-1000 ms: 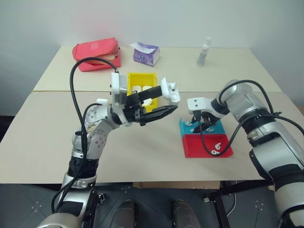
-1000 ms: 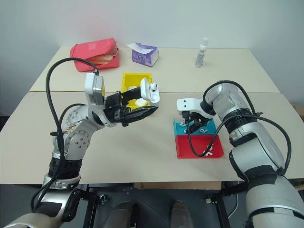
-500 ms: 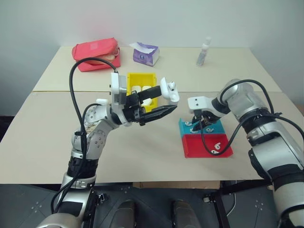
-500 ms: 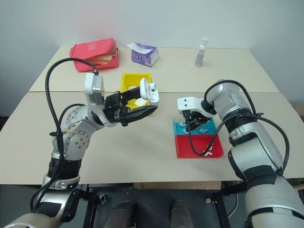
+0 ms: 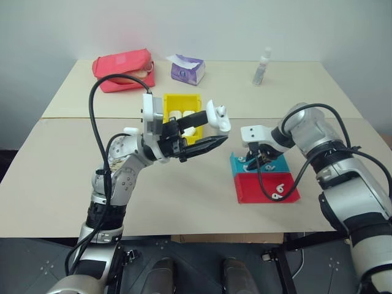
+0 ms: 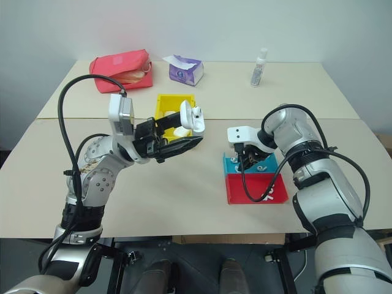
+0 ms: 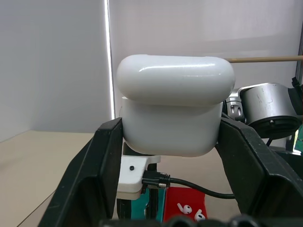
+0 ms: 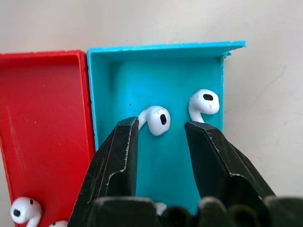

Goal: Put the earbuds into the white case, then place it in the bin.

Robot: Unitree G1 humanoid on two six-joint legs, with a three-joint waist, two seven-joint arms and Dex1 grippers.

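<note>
Earbuds (image 8: pixel 156 118) are our main worry, and they could slip: in the right wrist view the right end effector (image 8: pixel 161 137) hangs over the teal tray (image 8: pixel 156 61) with its two black fingers (image 8: pixel 118 151) parted and nothing between them, one bud lying just past the fingertips, a second bud (image 8: pixel 204 103) close to the tray's far wall, and more buds (image 8: pixel 21 210) in the red tray (image 8: pixel 42 104) alongside. We judge that a closing pinch on the glossy rounded head may squirt the bud sideways or nudge its neighbour, and that the tray wall leaves little room for the fingers. In the left wrist view the left end effector (image 7: pixel 170 142) is clamped on the white case (image 7: pixel 173 111), which sits squarely between the fingers with its lid hinged up; we think a light hold on such a smooth shell could let it twist when a bud is pushed in. From the left eye view the case (image 5: pixel 217 116) is held up in the air above the table (image 5: pixel 184 196), well apart from the right end effector (image 5: pixel 256 160) down at the trays, so a bud carried across that gap may drop. The yellow bin (image 5: pixel 181 110) stands just behind the case, with white items already inside it.
</note>
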